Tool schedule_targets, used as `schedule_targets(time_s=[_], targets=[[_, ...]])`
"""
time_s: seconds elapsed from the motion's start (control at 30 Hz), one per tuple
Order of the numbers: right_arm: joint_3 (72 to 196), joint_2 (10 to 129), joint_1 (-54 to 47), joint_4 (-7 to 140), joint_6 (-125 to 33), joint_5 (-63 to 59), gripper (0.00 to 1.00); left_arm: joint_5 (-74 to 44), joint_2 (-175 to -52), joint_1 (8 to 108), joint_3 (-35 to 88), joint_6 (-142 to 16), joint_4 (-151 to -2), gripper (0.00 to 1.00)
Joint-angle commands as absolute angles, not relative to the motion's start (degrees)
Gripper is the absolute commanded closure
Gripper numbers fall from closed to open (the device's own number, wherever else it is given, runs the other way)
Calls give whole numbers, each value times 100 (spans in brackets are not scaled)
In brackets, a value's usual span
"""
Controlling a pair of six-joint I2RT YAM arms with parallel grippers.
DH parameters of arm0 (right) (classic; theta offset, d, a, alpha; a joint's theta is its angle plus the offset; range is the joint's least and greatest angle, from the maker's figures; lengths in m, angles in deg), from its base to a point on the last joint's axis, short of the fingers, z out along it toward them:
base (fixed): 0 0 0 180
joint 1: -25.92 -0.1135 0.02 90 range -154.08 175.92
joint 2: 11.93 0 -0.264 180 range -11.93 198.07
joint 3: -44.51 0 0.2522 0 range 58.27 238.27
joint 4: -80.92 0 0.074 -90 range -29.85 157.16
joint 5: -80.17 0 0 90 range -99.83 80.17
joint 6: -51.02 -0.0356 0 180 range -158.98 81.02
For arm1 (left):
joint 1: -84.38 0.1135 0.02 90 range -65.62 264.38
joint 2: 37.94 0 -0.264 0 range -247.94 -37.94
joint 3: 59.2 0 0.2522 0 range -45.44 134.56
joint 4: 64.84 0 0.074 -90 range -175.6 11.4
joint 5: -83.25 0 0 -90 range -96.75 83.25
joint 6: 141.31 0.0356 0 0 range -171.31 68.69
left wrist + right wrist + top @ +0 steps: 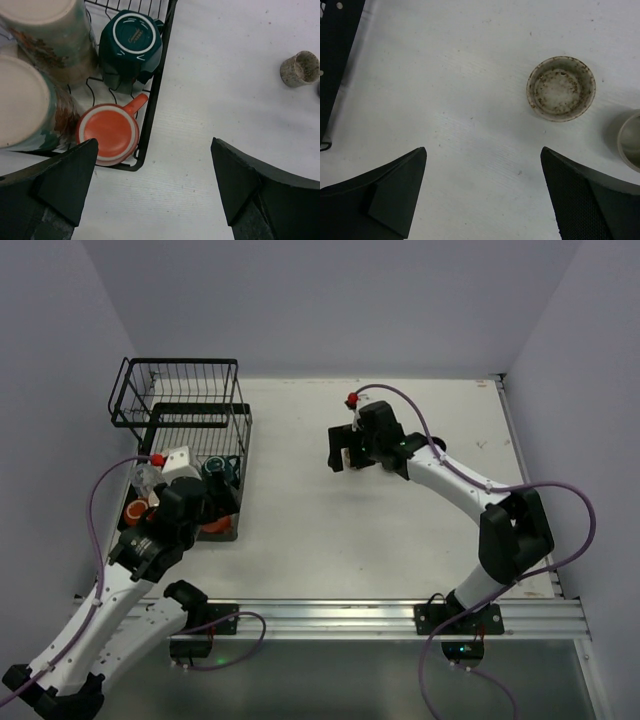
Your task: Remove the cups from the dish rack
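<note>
Nearest the overhead lens, my left gripper (pixel 215 508) hung over the low front end of the rack (pixel 180 400), at the left side of the table (pixel 400 540). My right gripper (pixel 340 455) hung over mid-table, well apart from the rack. An orange mug (pixel 135 510) and a teal mug (pixel 215 468) showed inside the rack. Part of a cup showed on open table from above; the right gripper covered whatever else stood beneath it.

Left wrist view: my left fingers were spread wide with nothing between them. The orange mug sat base-up in the rack's near corner, its handle pointing toward the rack's side wire. The teal mug sat base-up just beyond it. Two cream cups (pixel 47 35) stood beside them, against the frame's left edge. A speckled cup (pixel 300 68) stood on the table, well apart from the rack.

Right wrist view: my right fingers were likewise spread and empty. The speckled cup stood upright, mouth up, on bare table ahead of them. A second cup (pixel 631 140) was cut off by the right edge.

Finding: two cups at least were unloaded and four at least sat in the rack. I judged the task partly done, with neither hand engaged on a cup.
</note>
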State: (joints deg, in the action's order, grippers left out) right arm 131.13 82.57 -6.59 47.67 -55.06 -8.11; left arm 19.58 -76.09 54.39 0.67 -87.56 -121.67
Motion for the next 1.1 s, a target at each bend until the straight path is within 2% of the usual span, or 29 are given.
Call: schedule_targets(time_s=[0.0,0.43,1.07], targets=[[12780,7896,-660,5230,-5682,-429,2,2111,-7441,5477,-113,-9717,-12668,2],[12516,7701,-669,5503,-5770,46,3,3481,-7907,5459,-738,-10711,-12466,5],[12551,7833,-669,5547,-5806,195,3,4053,-8487,5415,-1318,-10273,-11341,9]])
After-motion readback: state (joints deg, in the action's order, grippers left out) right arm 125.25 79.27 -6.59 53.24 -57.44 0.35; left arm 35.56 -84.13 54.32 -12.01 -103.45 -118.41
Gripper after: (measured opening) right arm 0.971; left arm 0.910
